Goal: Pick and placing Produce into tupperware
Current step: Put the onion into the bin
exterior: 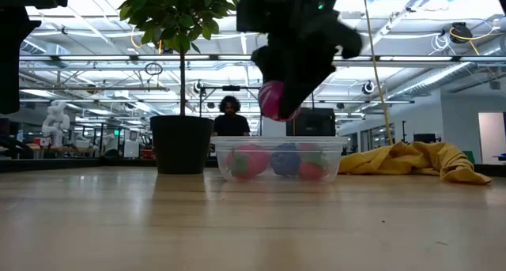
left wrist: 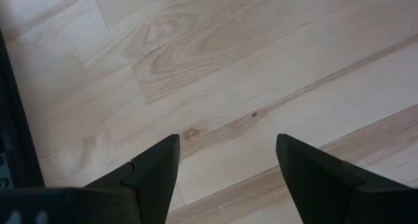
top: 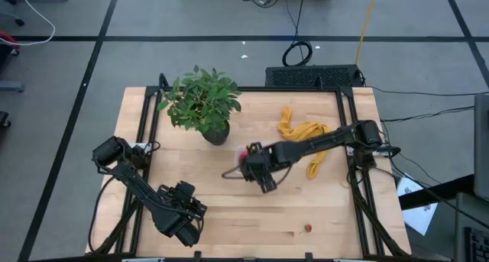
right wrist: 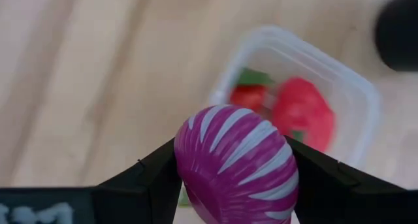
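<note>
Your right hand (right wrist: 235, 185) grasps a magenta, white-striped fruit (right wrist: 236, 164) above the tupperware (exterior: 277, 159), near the plant (top: 202, 101); left hand (left wrist: 225, 178) released.

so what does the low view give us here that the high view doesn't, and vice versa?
Low only: fruits inside the tupperware, at least two reddish and one blue, and a person beyond the table. High only: the left gripper parked at the table's near-left, jaws open over bare wood, and a stray red fruit near the front edge. Both: the right gripper holding the magenta fruit above the tupperware, the plant, the yellow cloth.
</note>
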Controlling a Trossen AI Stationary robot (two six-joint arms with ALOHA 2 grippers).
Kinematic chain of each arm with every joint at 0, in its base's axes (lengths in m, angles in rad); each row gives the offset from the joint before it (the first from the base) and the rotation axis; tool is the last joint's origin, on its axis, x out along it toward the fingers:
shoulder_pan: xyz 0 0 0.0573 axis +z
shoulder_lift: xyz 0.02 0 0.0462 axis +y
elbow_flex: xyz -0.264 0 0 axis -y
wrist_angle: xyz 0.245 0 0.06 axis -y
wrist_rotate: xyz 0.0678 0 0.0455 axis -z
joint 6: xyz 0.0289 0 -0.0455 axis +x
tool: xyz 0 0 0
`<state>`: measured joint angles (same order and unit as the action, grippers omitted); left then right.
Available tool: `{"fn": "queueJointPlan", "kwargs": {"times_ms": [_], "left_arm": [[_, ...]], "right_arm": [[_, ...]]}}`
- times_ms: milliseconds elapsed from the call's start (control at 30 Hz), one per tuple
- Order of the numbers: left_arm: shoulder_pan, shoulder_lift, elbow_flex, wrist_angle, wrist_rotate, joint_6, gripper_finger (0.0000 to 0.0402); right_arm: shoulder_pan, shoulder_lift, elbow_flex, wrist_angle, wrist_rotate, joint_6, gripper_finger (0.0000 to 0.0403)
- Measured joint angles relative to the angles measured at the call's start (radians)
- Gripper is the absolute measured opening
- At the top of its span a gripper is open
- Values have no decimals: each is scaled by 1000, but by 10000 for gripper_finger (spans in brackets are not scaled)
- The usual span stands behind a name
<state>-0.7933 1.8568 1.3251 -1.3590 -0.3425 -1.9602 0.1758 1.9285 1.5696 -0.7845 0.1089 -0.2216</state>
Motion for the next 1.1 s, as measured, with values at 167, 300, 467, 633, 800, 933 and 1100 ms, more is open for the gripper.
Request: {"fn": "queueJointPlan", "kwargs": {"times_ms": [167, 300, 467, 633, 800, 933, 1100], "left_arm": [[0, 0, 0, 0, -24, 3, 257], [0, 0, 0, -1, -27, 3, 257], [0, 0, 0, -1, -27, 3, 257], [1, 0, 0, -1, -27, 14, 257], [1, 0, 0, 0, -35, 14, 257], [1, 0, 0, 0, -35, 14, 257], [1, 0, 0, 0, -35, 14, 258]], "right_arm": [[-78, 0, 0, -5, 0, -8, 223], [-115, 0, -13, -1, -5, -1, 223], [-140, 0, -48, -3, -6, -3, 223], [-143, 0, -57, 9, -6, -4, 223], [-142, 0, -57, 28, -8, -4, 224], [-141, 0, -57, 54, -8, 0, 224], [-138, 0, -57, 69, -8, 42, 224]]}}
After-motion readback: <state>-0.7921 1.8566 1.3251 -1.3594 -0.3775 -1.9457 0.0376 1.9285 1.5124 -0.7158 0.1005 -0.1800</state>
